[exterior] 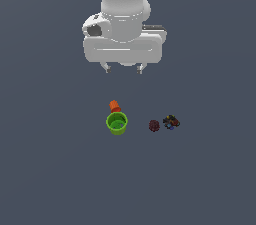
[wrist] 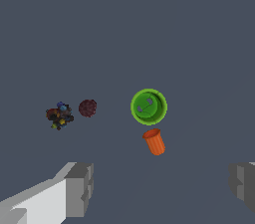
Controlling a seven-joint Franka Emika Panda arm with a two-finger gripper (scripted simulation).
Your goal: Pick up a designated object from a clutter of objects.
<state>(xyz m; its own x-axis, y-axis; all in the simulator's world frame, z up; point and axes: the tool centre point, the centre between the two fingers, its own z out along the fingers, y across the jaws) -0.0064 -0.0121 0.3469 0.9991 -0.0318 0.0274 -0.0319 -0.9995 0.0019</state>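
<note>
Claw [exterior: 123,69]: grey, two-fingered, nearest the wrist camera; spread wide, nothing held, raised well above the dark grey bench [exterior: 50,169]. Small dark maroon ball with bumpy surface [wrist: 87,108]: designated item, well below the claw and off to one side, just beside the dark multicoloured lump [wrist: 59,115], apparently not touching. Judged light, rigid, prone to rolling; best taken across its middle. Bright green cup [wrist: 149,106] and small orange cylinder [wrist: 155,142]: set closer beneath the claw.
</note>
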